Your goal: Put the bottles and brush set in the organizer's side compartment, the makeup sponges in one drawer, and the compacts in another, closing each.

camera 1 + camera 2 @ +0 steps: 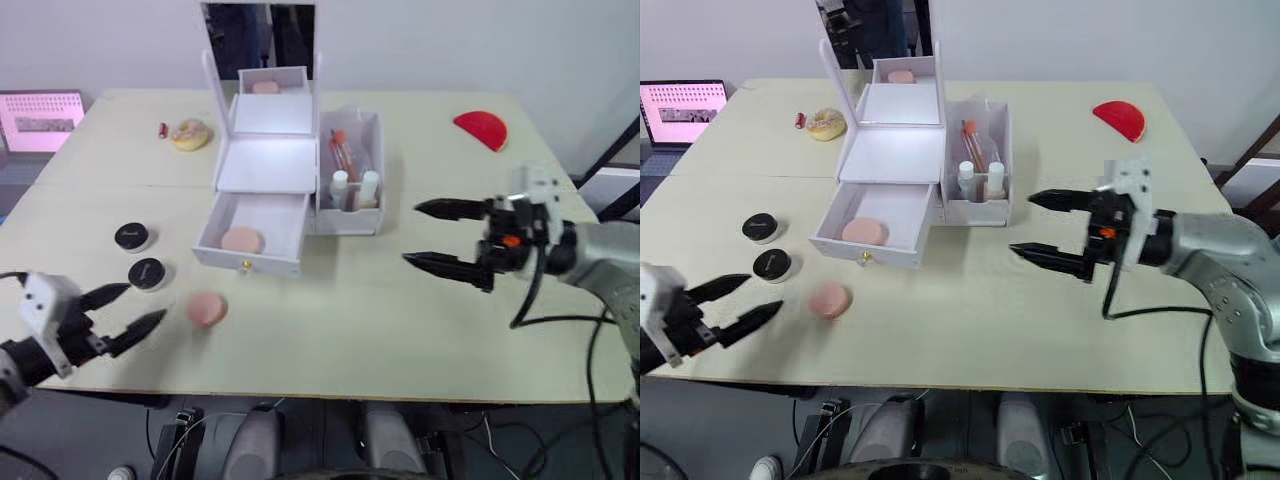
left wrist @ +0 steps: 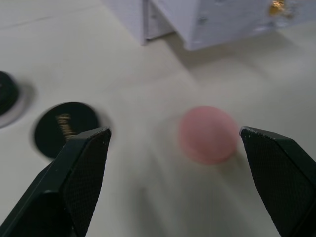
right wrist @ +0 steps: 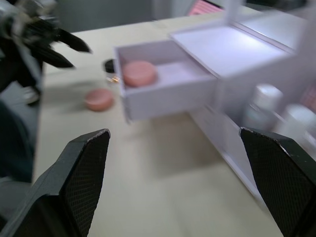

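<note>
Lying loose on the desk [image 1: 330, 330], the pink makeup sponge [image 1: 206, 309] looks soft and light; the spread, empty left hand [image 1: 128, 312] should pinch its rim gently.

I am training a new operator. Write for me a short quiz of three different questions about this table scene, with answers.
1. True or false: the drawer is shut.
2. How many black compacts lie on the table?
3. The loose pink sponge lies nearest to: A) left claw B) right claw C) red object

Key: 1. False, it is pulled out with one sponge inside. 2. Two. 3. A.
</note>
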`<move>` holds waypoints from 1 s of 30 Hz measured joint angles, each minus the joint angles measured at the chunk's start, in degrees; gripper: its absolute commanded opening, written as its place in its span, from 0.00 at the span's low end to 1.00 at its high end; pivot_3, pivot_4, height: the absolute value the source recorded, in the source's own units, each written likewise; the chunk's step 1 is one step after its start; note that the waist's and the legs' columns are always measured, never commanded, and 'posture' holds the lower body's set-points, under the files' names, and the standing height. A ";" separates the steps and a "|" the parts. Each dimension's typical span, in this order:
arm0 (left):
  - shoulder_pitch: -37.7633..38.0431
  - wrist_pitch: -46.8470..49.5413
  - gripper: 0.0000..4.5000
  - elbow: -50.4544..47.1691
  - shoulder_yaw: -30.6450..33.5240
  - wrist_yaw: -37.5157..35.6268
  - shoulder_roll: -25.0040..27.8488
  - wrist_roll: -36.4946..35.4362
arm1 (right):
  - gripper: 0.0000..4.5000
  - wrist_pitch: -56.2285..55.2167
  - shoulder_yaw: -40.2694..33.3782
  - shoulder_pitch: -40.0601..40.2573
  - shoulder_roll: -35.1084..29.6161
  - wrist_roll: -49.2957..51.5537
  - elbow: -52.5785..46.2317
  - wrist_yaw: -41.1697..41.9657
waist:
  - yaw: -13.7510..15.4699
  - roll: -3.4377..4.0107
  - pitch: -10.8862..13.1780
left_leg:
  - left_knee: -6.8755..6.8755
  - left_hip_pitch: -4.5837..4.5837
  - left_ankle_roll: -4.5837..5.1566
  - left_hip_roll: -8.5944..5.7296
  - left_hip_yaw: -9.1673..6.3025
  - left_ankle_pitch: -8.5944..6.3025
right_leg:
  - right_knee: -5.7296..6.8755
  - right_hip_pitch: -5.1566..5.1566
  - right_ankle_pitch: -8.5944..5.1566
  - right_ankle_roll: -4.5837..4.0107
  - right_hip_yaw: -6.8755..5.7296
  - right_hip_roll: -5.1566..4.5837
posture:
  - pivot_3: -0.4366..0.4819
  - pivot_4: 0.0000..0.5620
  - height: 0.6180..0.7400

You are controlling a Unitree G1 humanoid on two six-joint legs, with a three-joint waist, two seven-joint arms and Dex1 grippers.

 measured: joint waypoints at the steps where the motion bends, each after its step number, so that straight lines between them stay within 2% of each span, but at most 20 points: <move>1: 0.34 0.22 0.97 -1.05 -1.34 0.72 -0.20 0.17 | 1.00 0.71 1.44 -1.97 0.35 0.23 -0.05 0.05 | 0.00 0.01 0.01 | 0.00 0.00 0.00 0.00 0.00 0.00 | -0.01 0.00 0.00 0.00 0.00 0.00 | 0.48 0.27 1.00; 7: -3.70 1.45 0.97 -1.41 -10.59 5.77 1.10 5.41 | 1.00 2.51 6.31 -7.98 1.06 0.25 -0.25 0.77 | -0.10 0.00 0.00 | 0.00 -0.01 0.00 0.00 0.00 0.00 | -0.02 0.00 0.00 -0.01 -0.01 0.02 | 0.48 0.27 1.00; 12: -9.34 10.17 0.97 -2.76 -16.10 10.02 3.94 6.08 | 1.00 3.54 7.04 -8.21 2.48 0.23 -0.26 0.13 | -0.21 0.01 0.01 | -0.02 -0.04 0.00 0.00 0.00 0.00 | -0.03 -0.03 0.01 0.00 0.00 0.02 | 0.48 0.27 1.00; 19: -15.04 18.48 0.97 -5.14 -18.74 11.81 6.24 3.22 | 1.00 5.00 6.20 -5.81 3.12 0.71 -2.28 -3.11 | -0.39 0.02 0.02 | -0.06 0.00 0.01 0.00 0.00 0.00 | 0.00 -0.05 0.00 0.01 0.00 0.05 | 0.48 0.27 1.00; 30: -16.77 17.67 0.97 -0.61 -24.93 12.53 6.44 6.26 | 1.00 6.54 4.22 -4.59 3.61 3.02 -4.83 -6.97 | -0.11 0.03 0.03 | -0.05 -0.04 0.01 0.00 0.00 0.00 | -0.04 -0.06 0.00 0.00 0.00 0.04 | 0.48 0.27 1.00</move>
